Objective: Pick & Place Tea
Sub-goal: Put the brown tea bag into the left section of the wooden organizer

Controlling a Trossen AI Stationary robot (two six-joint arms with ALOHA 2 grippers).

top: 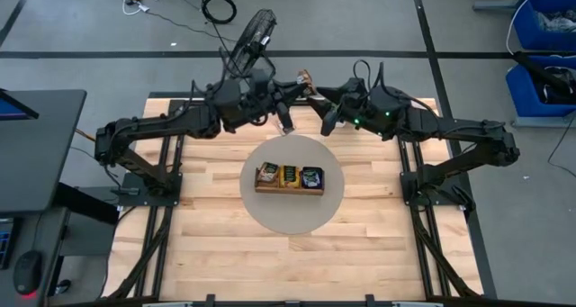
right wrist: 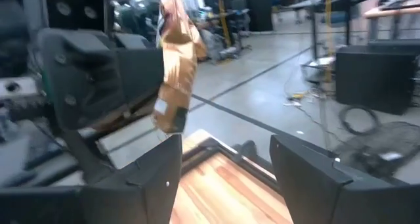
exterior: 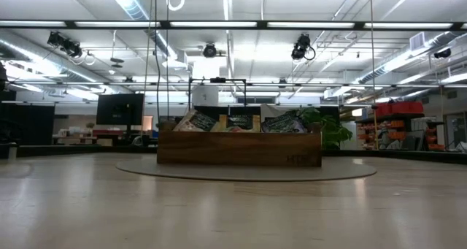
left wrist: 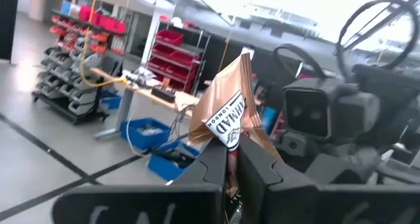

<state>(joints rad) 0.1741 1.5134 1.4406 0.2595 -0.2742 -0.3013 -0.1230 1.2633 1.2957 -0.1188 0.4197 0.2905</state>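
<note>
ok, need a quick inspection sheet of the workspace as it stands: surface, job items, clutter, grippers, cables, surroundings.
Surface: wooden table with a round grey mat at its centre.
Job's things: tea packets fill the wooden tray on the mat; one brown packet held in the air.
Clutter: nothing seen.
Grippers: left gripper shut on the brown packet; right gripper open beside it, jaws apart.
Cables: loose cables on the floor behind the table.
Surroundings: floor fan, blue bins, desk.

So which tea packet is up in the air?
The brown tea packet, pinched in the left gripper above the table's far edge. The other packets sit in the wooden tray.
</note>
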